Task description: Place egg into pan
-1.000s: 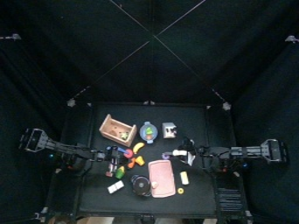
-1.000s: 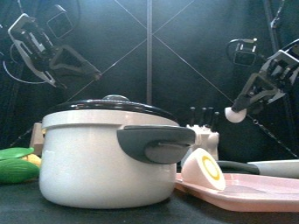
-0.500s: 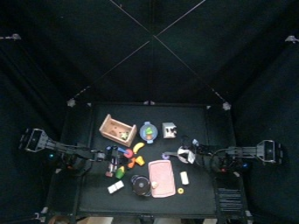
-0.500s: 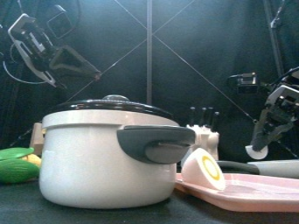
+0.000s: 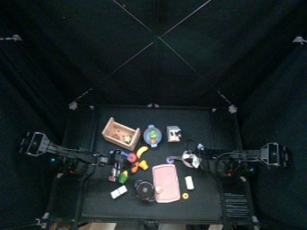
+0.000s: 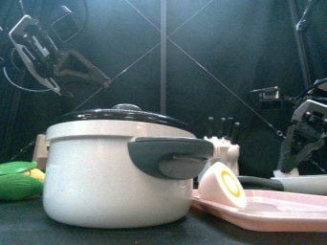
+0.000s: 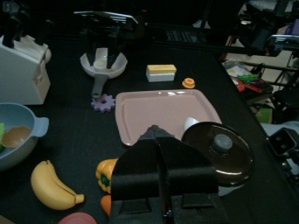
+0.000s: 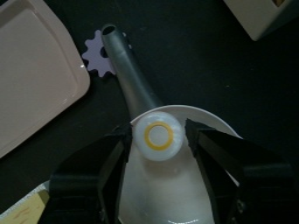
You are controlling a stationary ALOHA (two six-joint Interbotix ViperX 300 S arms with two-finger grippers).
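Observation:
The egg (image 8: 159, 136), white with a yellow ring, sits between my right gripper's (image 8: 162, 140) jaws, low over the small round pan (image 8: 176, 199). The pan's long handle (image 8: 122, 61) points away towards a purple gear. The jaws stand close on both sides of the egg. In the front view the right gripper (image 6: 300, 158) hangs low at the right and the egg is hidden. In the left wrist view the pan (image 7: 103, 63) lies under the right gripper. My left gripper (image 7: 163, 179) is shut and empty, held high at the left (image 6: 38, 53).
The pink board (image 7: 163, 114) lies next to the pan. On it rests a yellow-centred slice (image 6: 224, 184). A lidded pot (image 6: 115, 172) stands at the front. A wooden box (image 5: 120, 133), blue bowl (image 5: 156, 133), white block (image 7: 24, 66) and banana (image 7: 52, 184) lie around.
My right gripper has come down with the egg from high over the table to the pan. The left arm has not moved.

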